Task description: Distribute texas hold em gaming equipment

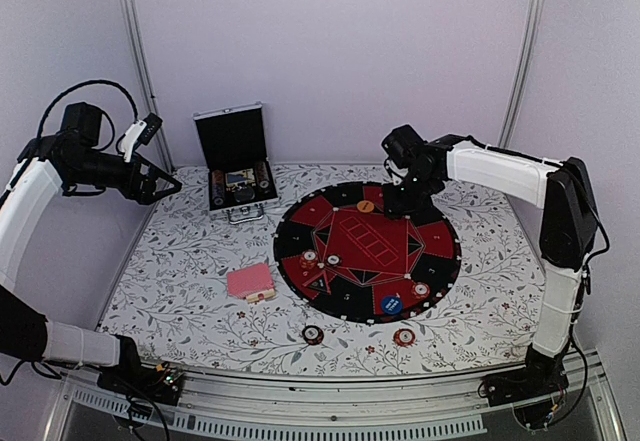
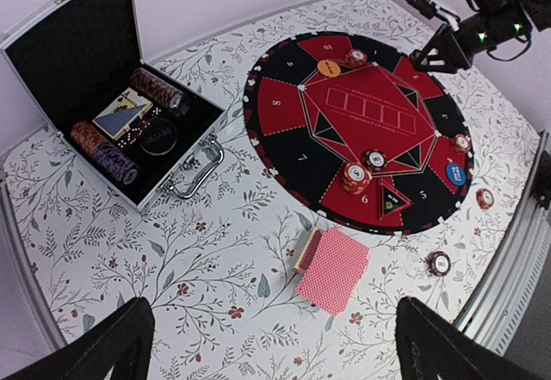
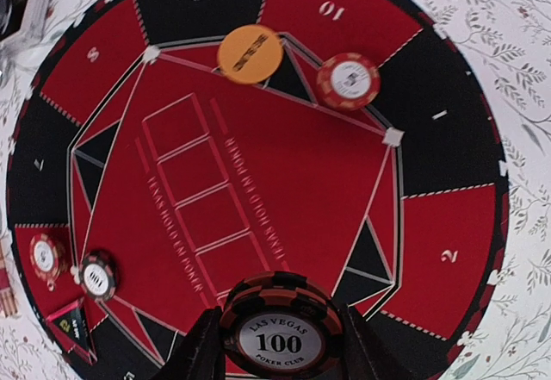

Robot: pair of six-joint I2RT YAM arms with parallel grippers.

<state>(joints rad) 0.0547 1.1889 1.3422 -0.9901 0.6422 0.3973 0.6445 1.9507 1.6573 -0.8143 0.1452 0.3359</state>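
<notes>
My right gripper hangs over the far edge of the round mat and is shut on a black-and-red poker chip marked 100, held between both fingers. Other chips lie on the mat: a red one beside an orange disc, and two at the left. Two chips sit off the mat on the cloth. The pink-backed card deck lies left of the mat. My left gripper is open, high at the left, holding nothing.
An open silver-edged case with chip rolls stands at the back left. A blue disc rests on the mat's near edge. Flowered cloth covers the table; white walls and frame posts close in the back and sides.
</notes>
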